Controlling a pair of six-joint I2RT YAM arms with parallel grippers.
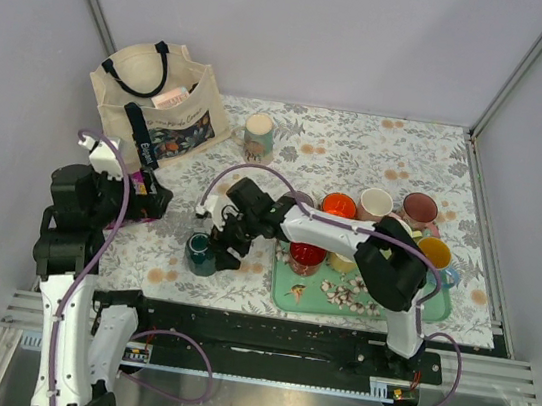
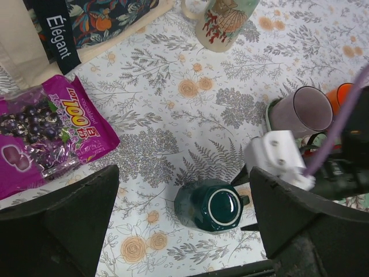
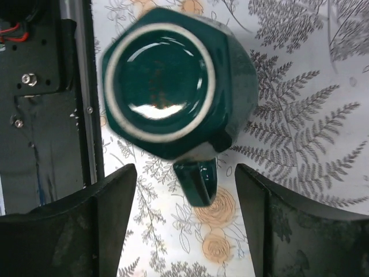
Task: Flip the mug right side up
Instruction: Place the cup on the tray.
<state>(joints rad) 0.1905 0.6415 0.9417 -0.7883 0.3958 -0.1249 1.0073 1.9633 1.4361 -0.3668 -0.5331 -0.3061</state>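
Dark green mug (image 3: pixel 167 75): glossy ceramic, faceted sides, bottom up with a pale unglazed foot ring showing. One of it. It sits on the worktop (image 1: pixel 360 145) near the front edge, just left of the tray. The worktop has a grey fern and orange flower print.

Left to right:
- One cream canvas tote bag (image 1: pixel 155 96), dark straps, floral pocket, at the back left.
- One shiny purple plastic snack packet (image 2: pixel 52 133) lying flat in front of it.
- Left fingers (image 2: pixel 63 225): black, spread wide, grasping nothing, off to the mug's left and apart from it.
- One upright floral mug (image 1: pixel 258 136) at the back.
- Right fingers (image 3: pixel 75 231): above the mug, released, one each side of its stubby handle (image 3: pixel 196 182). There is a gap on both sides and no contact.
- One green plastic tray (image 1: pixel 283 275) with small pale crumbly bits on it.
- Six glossy mugs on or by the tray:
  - purple-grey mug (image 2: pixel 304 109)
  - red mug (image 1: pixel 306 256)
  - orange mug (image 1: pixel 339 205)
  - cream mug (image 1: pixel 375 203)
  - pink mug (image 1: pixel 420 206)
  - yellow mug (image 1: pixel 434 251)

The arm hides part of the tray, so there may be more mugs.
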